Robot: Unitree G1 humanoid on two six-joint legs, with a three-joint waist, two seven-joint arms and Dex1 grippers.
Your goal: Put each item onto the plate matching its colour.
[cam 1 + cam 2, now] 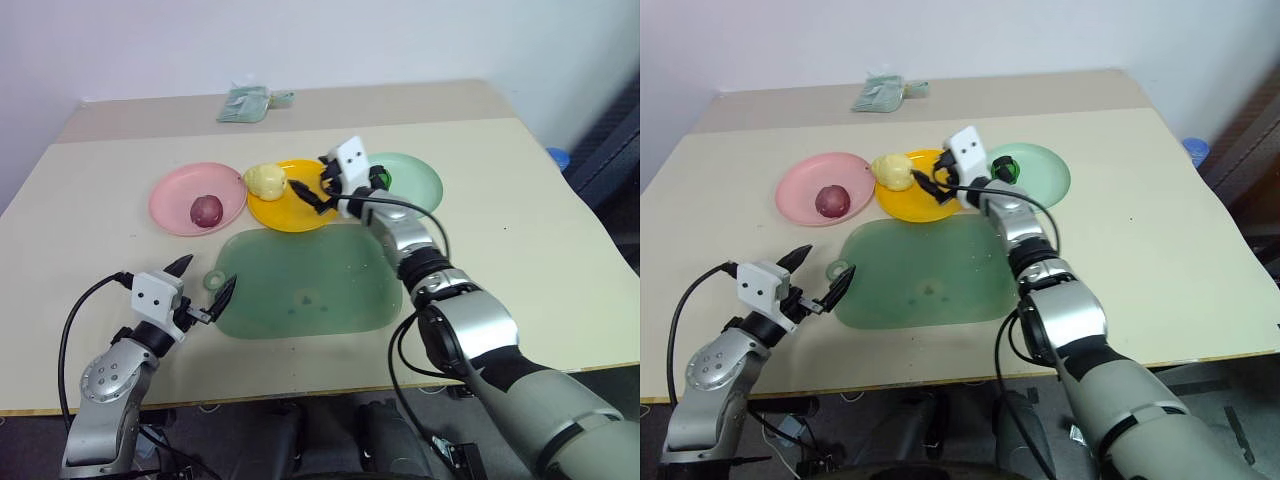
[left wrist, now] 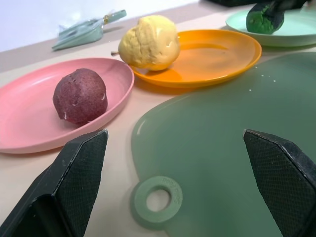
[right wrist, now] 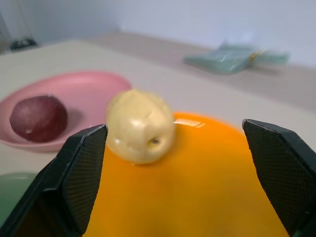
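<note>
Lemon-like fruit [image 1: 266,180] sits on the far-left rim of the yellow plate [image 1: 300,212], just beside the pink plate [image 1: 175,200] — and your right gripper [image 1: 318,187] hangs right over that yellow dish with its two black fingers spread wide and nothing between them. My read: that fruit is parked, and the pincer is wide because there's nothing left for it to carry.

Look across the row. Dark red-purple ball [image 2: 80,95] rests inside the pink plate, green-and-black ball [image 2: 265,18] lies on the mint green plate [image 1: 1045,185], so every colour looks matched.

Your left gripper [image 1: 205,285] waits low at the table's near edge, jaws fully apart and empty, pointing toward the translucent green mat [image 1: 330,290] with its little ring tab [image 2: 157,199].

Textures now — the plates are glossy, shallow plastic discs, the yellow one throwing a bright highlight. The fruit is lumpy, pale and matte with a small stem dimple; the purple ball looks rough and crumbly on its skin. The mat is flat, smooth and faintly speckled. At the table's far side lies a pale green packet [image 1: 245,103].
</note>
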